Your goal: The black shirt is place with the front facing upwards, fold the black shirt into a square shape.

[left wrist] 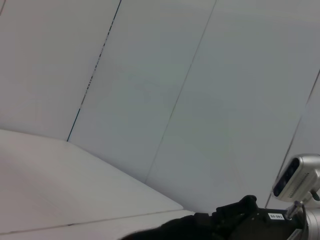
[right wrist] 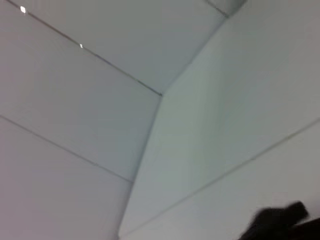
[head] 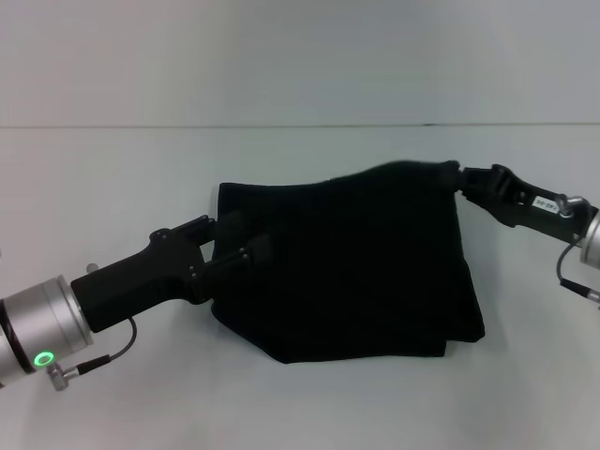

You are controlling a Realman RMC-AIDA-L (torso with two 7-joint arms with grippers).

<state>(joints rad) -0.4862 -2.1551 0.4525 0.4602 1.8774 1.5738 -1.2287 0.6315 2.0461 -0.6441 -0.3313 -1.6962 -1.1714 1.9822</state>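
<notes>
The black shirt [head: 347, 267] lies partly folded in the middle of the white table, its plain black cloth bunched and uneven, with no lettering showing. My right gripper [head: 459, 178] is at the shirt's far right corner, shut on the cloth and holding that corner raised. My left gripper [head: 239, 242] reaches in over the shirt's left edge, black against black. In the left wrist view a strip of the shirt [left wrist: 165, 231] shows beside the right gripper [left wrist: 237, 212]. A dark blurred shape in the right wrist view's corner cannot be identified.
The white table [head: 112, 169] spreads out all around the shirt, with a seam line running across its far side. A pale wall stands behind it. The right arm's silver wrist camera [left wrist: 296, 177] shows in the left wrist view.
</notes>
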